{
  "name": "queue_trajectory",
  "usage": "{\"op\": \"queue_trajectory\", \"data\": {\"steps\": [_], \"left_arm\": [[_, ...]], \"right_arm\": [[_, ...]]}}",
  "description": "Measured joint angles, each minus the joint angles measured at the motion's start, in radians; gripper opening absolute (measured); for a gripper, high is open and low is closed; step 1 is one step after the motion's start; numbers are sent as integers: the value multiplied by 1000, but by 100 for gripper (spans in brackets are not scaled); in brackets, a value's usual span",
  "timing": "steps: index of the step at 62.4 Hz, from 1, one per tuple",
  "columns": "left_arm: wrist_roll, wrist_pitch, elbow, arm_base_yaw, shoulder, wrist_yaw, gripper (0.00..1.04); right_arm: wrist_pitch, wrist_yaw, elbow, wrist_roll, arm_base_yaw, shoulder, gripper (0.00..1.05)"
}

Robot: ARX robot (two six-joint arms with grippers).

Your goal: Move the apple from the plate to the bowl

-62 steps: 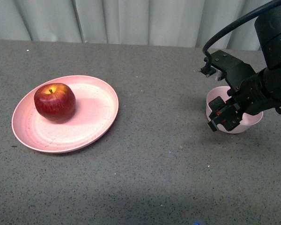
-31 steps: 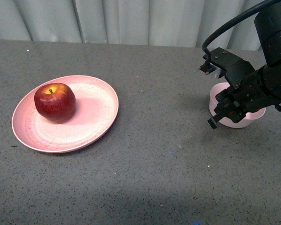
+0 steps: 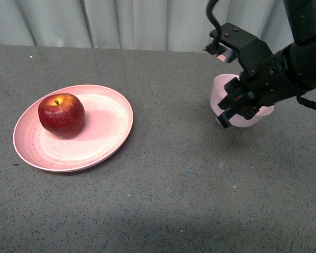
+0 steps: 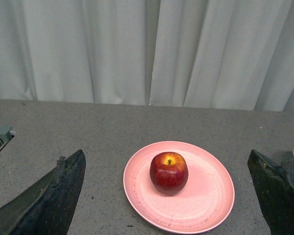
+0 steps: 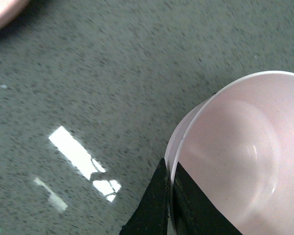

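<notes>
- The apple [image 3: 61, 114] is sitting upright, stem up, at the left of the front view, on the left part of the plate [image 3: 108, 138], with nothing touching it.
- It is looking glossy and firm, so it is probably fairly heavy for its size and slippery. I would grip it across its widest part, from the sides, and not squeeze hard, since the skin could bruise.
- The bowl [image 3: 219, 98] is hanging at the upper right of the front view, well apart from the plate. It is tilting and seems to be clear of the table [image 3: 168, 200].
- The right gripper [image 5: 170, 172] is pinching the bowl's rim, one finger inside and one outside.
- The left gripper [image 4: 166, 155] is facing the apple with its fingers [image 4: 54, 196] spread wide, holding nothing.
</notes>
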State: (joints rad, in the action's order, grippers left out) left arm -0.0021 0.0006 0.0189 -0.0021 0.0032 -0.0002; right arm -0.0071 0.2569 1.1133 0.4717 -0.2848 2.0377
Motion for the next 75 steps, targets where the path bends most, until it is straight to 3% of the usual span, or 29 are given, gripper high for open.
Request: {"op": "queue_trajectory", "data": {"steps": [30, 56, 75], "left_arm": [[0, 0, 0, 0, 0, 0, 98], [0, 0, 0, 0, 0, 0, 98], [0, 0, 0, 0, 0, 0, 98]], "right_arm": [[-48, 79, 77, -48, -173, 62, 1], [-64, 74, 141, -66, -216, 147, 1], [-5, 64, 125, -117, -211, 140, 47]]}}
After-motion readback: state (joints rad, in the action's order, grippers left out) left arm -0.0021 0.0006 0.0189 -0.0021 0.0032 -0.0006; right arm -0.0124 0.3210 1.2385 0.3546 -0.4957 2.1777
